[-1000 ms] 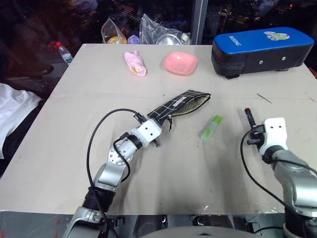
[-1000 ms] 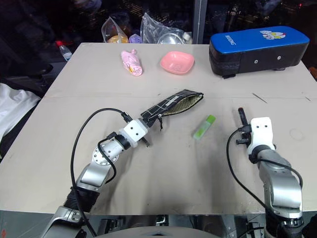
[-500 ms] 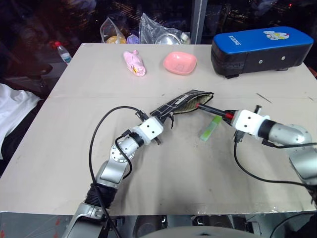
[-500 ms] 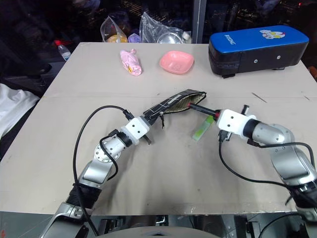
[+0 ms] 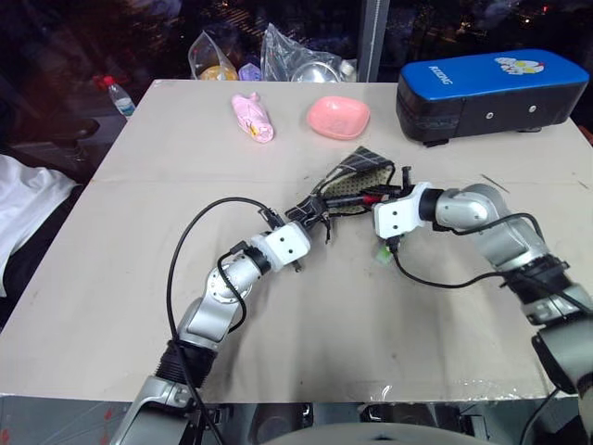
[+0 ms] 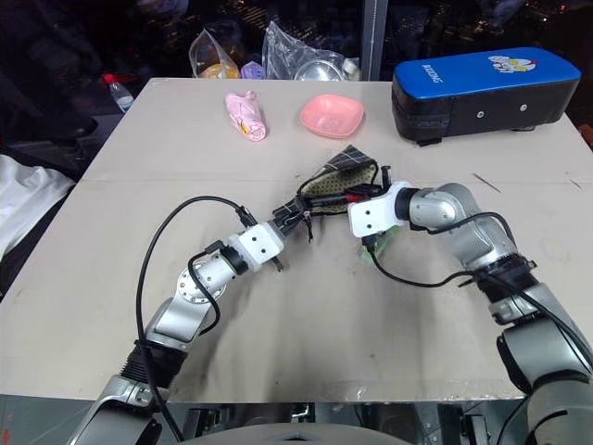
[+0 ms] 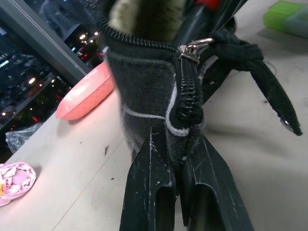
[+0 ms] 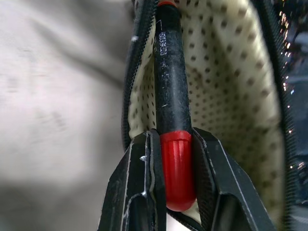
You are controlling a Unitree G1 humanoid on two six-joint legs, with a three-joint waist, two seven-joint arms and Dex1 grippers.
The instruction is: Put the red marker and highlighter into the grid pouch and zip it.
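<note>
Right wrist view has the right gripper [image 8: 175, 159] clamped on the red marker [image 8: 171, 110] by its red cap, the black barrel reaching into the speckled mouth of the grid pouch [image 5: 347, 181], its far tip hidden inside. One left gripper [image 7: 180, 154] pinches the pouch's zipper end. One highlighter [image 5: 381, 251] lies on the table [image 5: 139, 278], mostly hidden beneath the right wrist.

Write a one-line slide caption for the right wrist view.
Right gripper slides the red marker into the grid pouch's speckled lining.
</note>
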